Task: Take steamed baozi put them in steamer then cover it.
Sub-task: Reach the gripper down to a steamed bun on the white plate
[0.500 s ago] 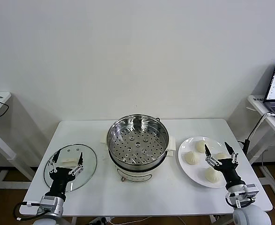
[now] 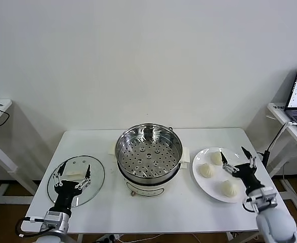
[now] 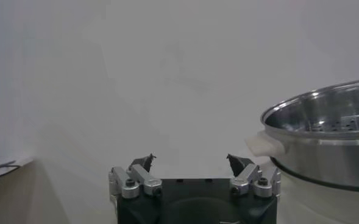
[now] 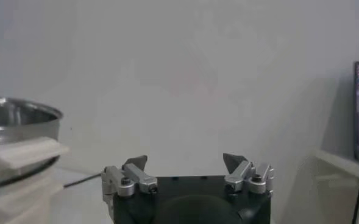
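Baozi (image 2: 229, 188) lay under the right gripper (image 2: 236, 161), whose jaws stood wide and held nothing; three more buns rested near it on the white plate (image 2: 199, 180). Beyond that plate, toward the left arm, stood the steamer (image 2: 149, 154), uncovered. The left gripper (image 2: 72, 172), jaws wide and empty, hovered over the glass lid (image 2: 96, 178) beside the steamer.

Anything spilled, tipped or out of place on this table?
Nothing stands out. The steamer sits upright and uncovered mid-table, its glass lid flat to its left, baozi on the plate. Both hands, left hand and right hand, are open and empty.
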